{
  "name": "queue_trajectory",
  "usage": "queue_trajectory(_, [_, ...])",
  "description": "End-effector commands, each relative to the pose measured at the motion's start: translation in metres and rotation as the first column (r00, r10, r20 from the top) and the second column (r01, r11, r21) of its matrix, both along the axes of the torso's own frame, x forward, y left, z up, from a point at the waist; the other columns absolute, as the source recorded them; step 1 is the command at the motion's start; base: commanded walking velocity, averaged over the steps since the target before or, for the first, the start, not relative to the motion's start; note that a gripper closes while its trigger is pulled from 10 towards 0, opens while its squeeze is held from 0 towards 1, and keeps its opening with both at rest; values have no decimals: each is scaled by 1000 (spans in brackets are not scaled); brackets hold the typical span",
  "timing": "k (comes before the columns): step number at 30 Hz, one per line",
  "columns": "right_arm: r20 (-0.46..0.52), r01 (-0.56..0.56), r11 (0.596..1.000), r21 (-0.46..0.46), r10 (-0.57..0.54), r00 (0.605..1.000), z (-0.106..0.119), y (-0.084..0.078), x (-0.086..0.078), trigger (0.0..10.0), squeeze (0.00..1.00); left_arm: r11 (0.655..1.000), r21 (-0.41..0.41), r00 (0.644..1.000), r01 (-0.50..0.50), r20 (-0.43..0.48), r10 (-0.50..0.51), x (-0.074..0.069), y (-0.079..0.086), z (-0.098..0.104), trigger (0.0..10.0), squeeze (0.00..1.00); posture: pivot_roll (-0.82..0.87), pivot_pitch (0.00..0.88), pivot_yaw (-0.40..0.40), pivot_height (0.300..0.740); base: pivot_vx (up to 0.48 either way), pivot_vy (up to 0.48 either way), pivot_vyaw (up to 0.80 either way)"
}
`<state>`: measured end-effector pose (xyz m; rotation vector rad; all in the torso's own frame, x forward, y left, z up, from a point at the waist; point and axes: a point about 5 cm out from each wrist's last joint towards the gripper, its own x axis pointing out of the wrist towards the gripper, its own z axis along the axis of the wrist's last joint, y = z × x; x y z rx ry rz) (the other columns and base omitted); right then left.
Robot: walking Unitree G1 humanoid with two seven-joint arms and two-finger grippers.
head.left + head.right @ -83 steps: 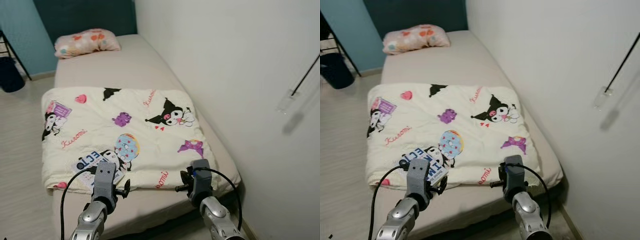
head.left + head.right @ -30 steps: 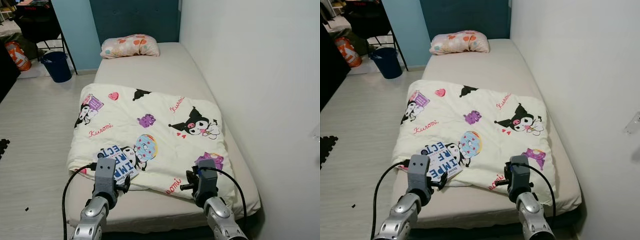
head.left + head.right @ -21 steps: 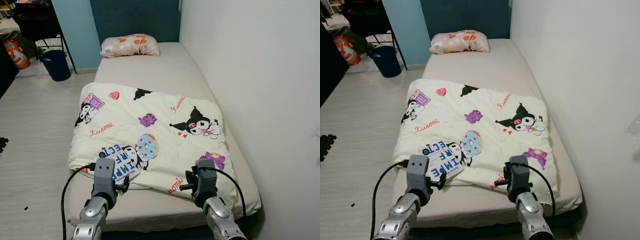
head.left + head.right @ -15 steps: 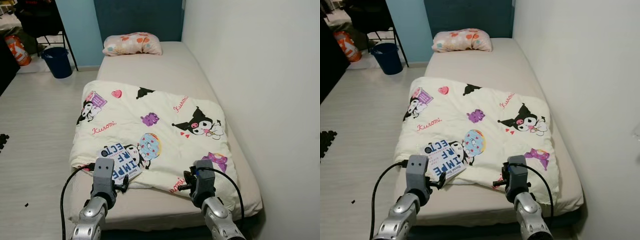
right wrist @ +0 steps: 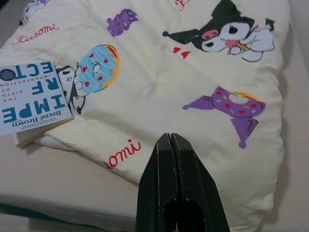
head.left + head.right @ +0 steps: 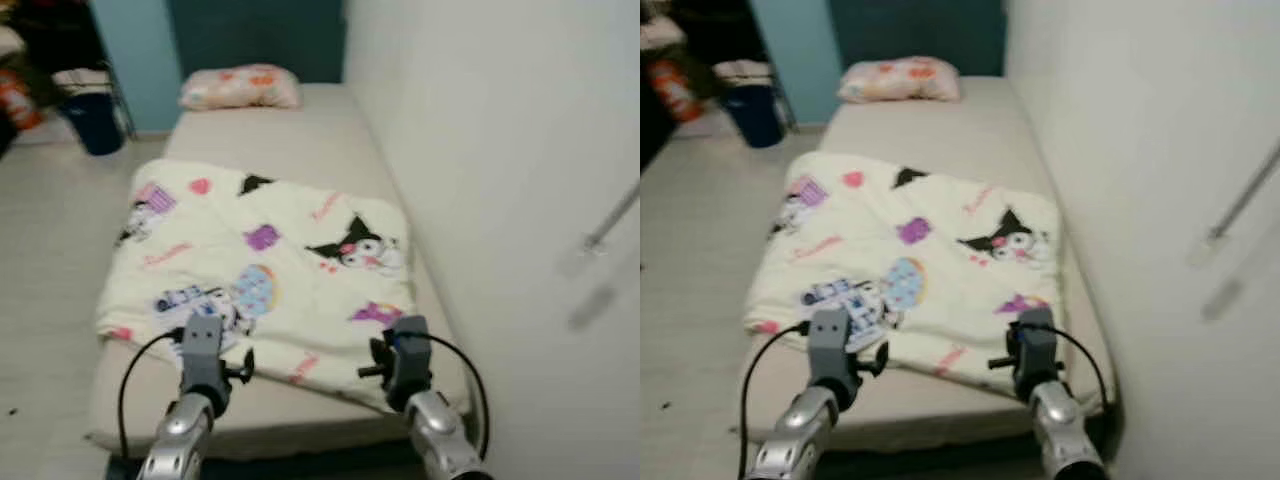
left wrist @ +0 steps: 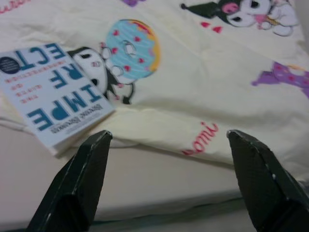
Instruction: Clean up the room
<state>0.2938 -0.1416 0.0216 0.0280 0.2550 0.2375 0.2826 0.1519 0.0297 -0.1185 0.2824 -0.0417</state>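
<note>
- Book (image 7: 50, 91): a white paperback with blue lettering, lying flat on the quilt (image 5: 159, 77) at the quilt's near left corner. One corner juts past the quilt's near edge onto the bare mattress (image 6: 300, 150). In a tidy-up it is judged the loose item to collect.
- Long axis of the book: it runs slantwise to the foot edge of the bed, so its spine does not line up with either gripper's approach.
- Left gripper (image 7: 166, 181): fingers spread wide and holding nothing, raised over the foot edge of the bed. The book lies just ahead of it and a little to its left side, near the left finger (image 7: 82, 179). This is the nearer arm, so the coming reach is judged to fall to it: forward, slightly leftward and down.
- Right gripper (image 5: 173, 186): fingers pressed together with nothing between them, held over the near right part of the quilt. The book lies well apart from it, across the quilt toward the left edge.
- Quilt: cream with cartoon prints, folded over the near half of the bed, its near edge short of the foot edge.
- Pillow (image 6: 238, 87): at the head end of the bed.
- Wall (image 6: 500, 150): runs along the bed's right edge.
- Bin (image 6: 752, 110): dark blue, on the floor (image 6: 40, 230) beyond the bed's far left corner.
- The eye views are blurred.
</note>
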Motion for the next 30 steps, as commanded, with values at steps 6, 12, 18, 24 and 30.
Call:
queue_trajectory(6, [-20, 1, 1000, 0, -1, 1000, -4, 0, -3, 10000, 0, 1000, 6, 1000, -13, 17, 13, -3, 3, 0, 10000, 0, -51, 125, 8, 740, 0, 127, 0])
queue_trajectory(12, [-20, 0, 1000, 2, 0, 1000, -4, 1, -4, 10000, 0, 999, 44, 1000, 0, 5, -1, -3, 5, -1, 10000, 0, -48, 123, 8, 740, 0, 0, 0])
queue_trajectory(18, [-17, 46, 999, -9, -46, 999, -4, -5, -3, 10000, 0, 994, 106, 999, 38, 9, -39, -3, 4, -2, 10000, 0, -52, 116, 11, 740, 0, 0, 0])
queue_trajectory(24, [3, 55, 998, -4, -55, 999, 1, -8, 2, 10000, 0, 991, 132, 998, 24, 47, -30, 2, 7, 3, 10000, 0, -53, 109, 8, 740, 0, 0, 0])
queue_trajectory(30, [-1, 47, 999, 26, -47, 999, 4, -7, 5, 10000, 0, 990, 142, 998, -17, 57, 9, 4, 13, 6, 10000, 0, -55, 102, 7, 740, 0, 0, 0])
